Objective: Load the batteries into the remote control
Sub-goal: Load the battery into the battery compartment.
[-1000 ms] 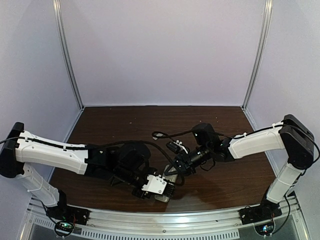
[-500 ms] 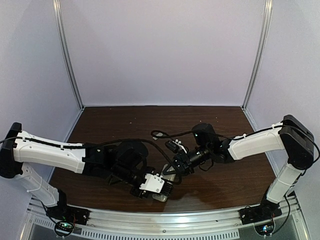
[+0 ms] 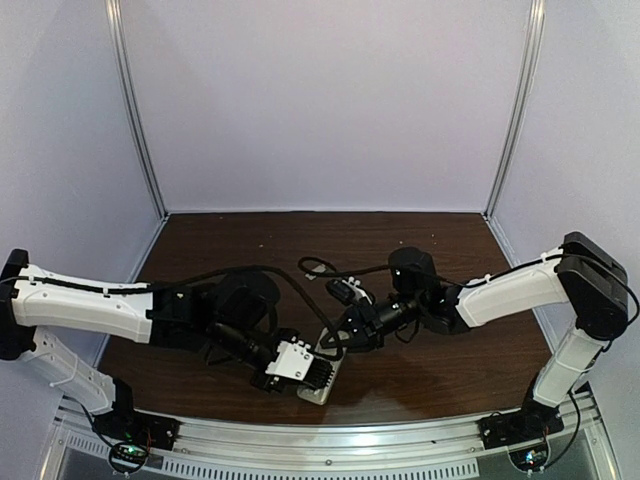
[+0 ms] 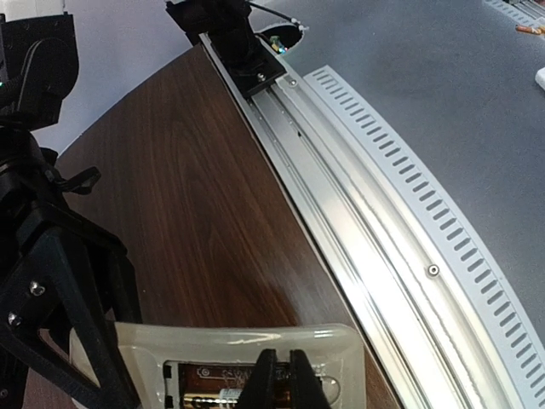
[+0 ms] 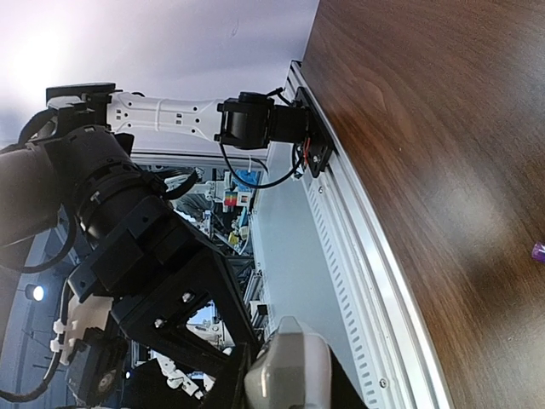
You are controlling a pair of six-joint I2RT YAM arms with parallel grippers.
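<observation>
Down at 6 o'clock above the dark brown wood-grain bench point(image 3: 420, 250), close to its near edge, the right end effector holds up the small flat white rectangular remote control point(image 3: 322, 390), its battery compartment open and facing up. Both arms meet over it, the left reaching in from 9 o'clock and the right from 3 o'clock.

The left end effector point(image 4: 277, 379) stands narrow, with its two black fingertips almost touching and dipped into the open compartment. I cannot tell whether anything is pinched between them. At 9 o'clock of those tips in the left wrist view, a thin cylindrical battery point(image 4: 204, 373) with fine print on its side lies lengthwise in the compartment.

The right end effector point(image 3: 333, 343) sits at the 12 o'clock end of the remote control in the top view and is closed on that end. The right wrist view shows the pale rounded casing clamped between dark fingers, and the left wrist view shows a black finger point(image 4: 89, 324) against the casing at 9 o'clock.

A tiny blue-purple battery point(image 5: 538, 250) lies bare on the bench, apart from the remote control. Only its end shows, at 3 o'clock on the edge of the right wrist view. A ribbed silver aluminium rail point(image 4: 366, 230) runs along the bench's near edge, just beside the remote control.
</observation>
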